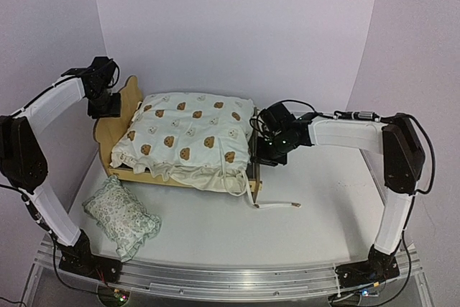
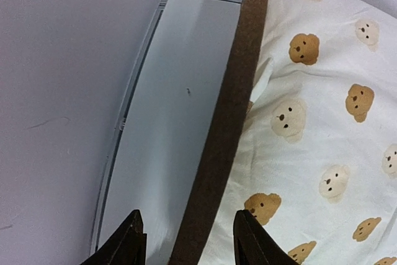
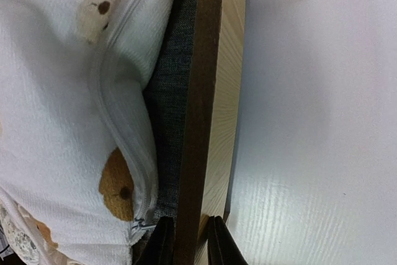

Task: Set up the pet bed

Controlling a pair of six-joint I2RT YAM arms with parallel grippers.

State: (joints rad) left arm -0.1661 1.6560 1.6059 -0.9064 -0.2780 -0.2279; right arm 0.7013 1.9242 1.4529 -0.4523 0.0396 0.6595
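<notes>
We see the pet bed [image 1: 109, 134] left of centre, long axis L-R. Left gripper [image 2: 189, 243] straddles the headboard [image 2: 229, 110], jaws apart w/ a gap. Right gripper [image 3: 189, 243] pinches the footboard [image 3: 214, 91]. One arm per end.

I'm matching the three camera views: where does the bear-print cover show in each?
Top external: bear-print cover at centre, on the pet bed.
Left wrist: cover fills the right half.
Right wrist: cover fills the left half.
Shared landmark: pet bed plywood, edge-on beside the cover in both wrist views.
</notes>
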